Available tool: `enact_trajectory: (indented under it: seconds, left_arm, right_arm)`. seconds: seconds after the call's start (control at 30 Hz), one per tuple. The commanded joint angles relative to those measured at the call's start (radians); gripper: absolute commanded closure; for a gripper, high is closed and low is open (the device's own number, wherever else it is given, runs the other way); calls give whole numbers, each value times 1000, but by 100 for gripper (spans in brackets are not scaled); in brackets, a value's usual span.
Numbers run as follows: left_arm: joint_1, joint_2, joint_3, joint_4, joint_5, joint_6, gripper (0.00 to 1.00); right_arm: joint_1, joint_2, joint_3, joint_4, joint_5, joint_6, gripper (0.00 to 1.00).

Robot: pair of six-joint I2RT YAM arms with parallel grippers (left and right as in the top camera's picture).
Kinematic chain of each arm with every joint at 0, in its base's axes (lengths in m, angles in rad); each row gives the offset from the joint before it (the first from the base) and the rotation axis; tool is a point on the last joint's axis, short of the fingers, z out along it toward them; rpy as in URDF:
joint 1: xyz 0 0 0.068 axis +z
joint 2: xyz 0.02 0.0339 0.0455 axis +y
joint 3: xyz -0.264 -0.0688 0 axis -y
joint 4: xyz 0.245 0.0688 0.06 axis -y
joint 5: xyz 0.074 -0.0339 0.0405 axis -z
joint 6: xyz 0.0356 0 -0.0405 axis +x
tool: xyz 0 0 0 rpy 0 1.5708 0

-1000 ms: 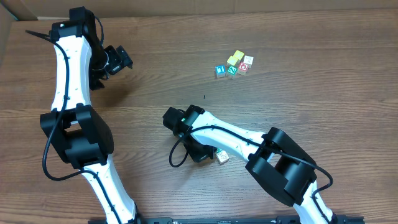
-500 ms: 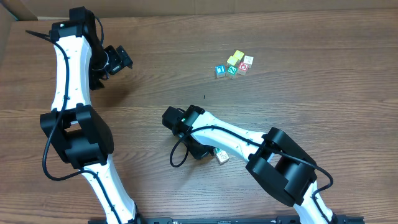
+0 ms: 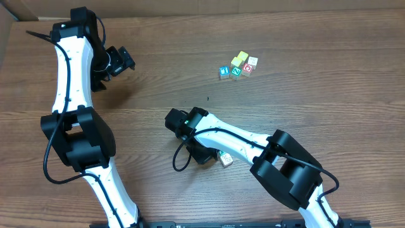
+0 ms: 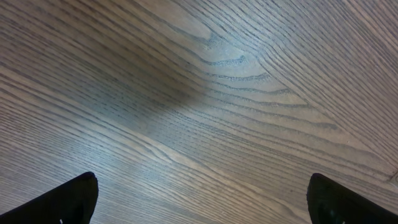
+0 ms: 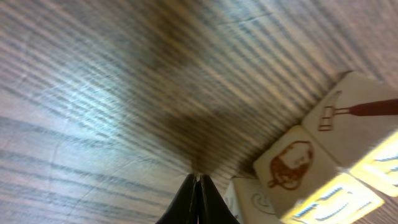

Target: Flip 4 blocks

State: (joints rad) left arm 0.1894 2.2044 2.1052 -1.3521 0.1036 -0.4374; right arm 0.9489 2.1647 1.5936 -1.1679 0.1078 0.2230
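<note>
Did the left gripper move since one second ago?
No. The left gripper sits at the same spot relative to the cluster of blocks in the overhead view.

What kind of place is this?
Likely a robot lab workbench: a wood-grain table, a white left arm and right arm standing at it, and tiny toy blocks set out for practice.

dark wood-grain table [image 3: 304, 107], bearing a tight cluster of small cubes [image 3: 238, 66] toward the far side (touching or nearly so) and pale blocks [image 3: 225, 159] nearer the front.
</note>
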Motion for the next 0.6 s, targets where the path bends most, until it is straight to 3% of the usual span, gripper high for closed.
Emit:
enact_trajectory:
  seconds: [0.0,0.57]
  left_arm:
    - [-8,-9,-3,3,-3,8,0]
    - [-8,-9,-3,3,-3,8,0]
  right_arm:
    - [-2,-31,13,-1,-34,-15,96]
    - [-2,-31,13,-16,92,-15,96]
